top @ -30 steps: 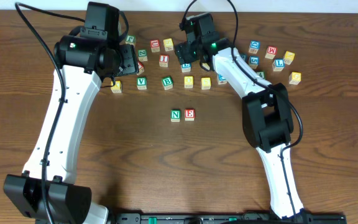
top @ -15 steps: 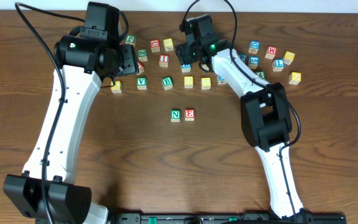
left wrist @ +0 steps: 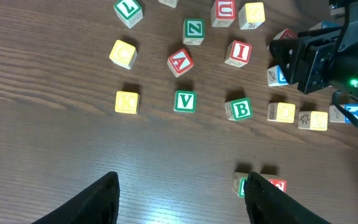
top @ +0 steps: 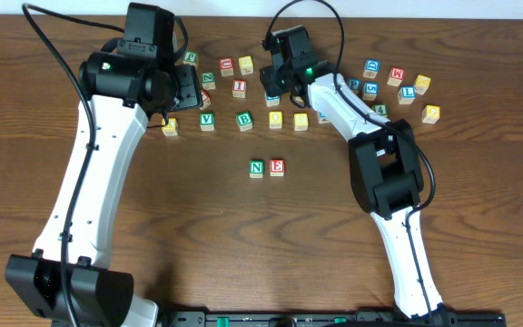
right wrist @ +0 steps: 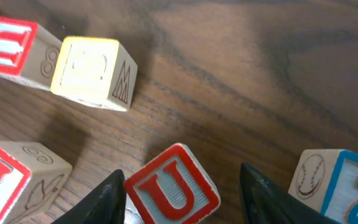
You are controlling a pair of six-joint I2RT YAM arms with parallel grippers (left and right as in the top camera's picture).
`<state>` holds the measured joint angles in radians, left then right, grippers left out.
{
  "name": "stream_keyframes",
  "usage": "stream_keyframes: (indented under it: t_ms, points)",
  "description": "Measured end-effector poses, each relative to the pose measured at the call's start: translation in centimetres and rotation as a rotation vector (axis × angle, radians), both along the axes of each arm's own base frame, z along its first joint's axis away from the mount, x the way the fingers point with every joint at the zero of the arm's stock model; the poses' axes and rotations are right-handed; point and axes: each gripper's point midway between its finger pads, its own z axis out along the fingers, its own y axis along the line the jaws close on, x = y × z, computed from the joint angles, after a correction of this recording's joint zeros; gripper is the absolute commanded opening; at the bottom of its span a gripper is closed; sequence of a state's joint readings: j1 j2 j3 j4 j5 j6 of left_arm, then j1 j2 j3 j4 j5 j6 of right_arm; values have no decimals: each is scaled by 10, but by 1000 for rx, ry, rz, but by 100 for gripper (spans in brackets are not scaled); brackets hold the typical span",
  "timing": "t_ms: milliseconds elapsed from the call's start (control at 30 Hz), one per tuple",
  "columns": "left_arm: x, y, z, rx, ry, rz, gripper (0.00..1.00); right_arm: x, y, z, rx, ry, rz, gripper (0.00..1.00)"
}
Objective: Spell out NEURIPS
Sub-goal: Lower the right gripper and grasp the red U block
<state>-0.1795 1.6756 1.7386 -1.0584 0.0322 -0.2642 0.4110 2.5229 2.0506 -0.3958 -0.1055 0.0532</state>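
1. U cube (right wrist: 174, 190) — pale wood, red letter in a red frame — sits on the desk (top: 198, 227) between the right end effector's (right wrist: 180, 177) parted fingers, not yet clamped.
2. Green N cube (top: 257, 167) and red E cube (top: 277, 166) stand side by side mid-desk.
3. Left end effector (left wrist: 182, 183) — fingers spread, empty.

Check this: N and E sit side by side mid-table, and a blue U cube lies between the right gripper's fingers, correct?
No: the U cube at the right gripper is red, not blue, as the right wrist view shows. Rest holds.
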Motion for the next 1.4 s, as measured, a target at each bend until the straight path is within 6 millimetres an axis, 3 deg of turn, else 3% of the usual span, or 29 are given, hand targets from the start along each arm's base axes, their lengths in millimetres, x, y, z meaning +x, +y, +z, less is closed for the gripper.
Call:
stream_keyframes:
  t_ms: [533,1067,1200,1400]
  points:
    - [0,0,0,0,0,0,64,7,-4,3,20,-10,-78,26]
    - [2,0,1,-1,-7,0,64,2,-7,11,14,8,-85,18]
    - [2,0,1,-1,-7,0,64,0,-8,45,28,-21,-84,18]
    - [2,0,1,-1,-9,0,63,-15,-15,134,62,-88,-85,17]
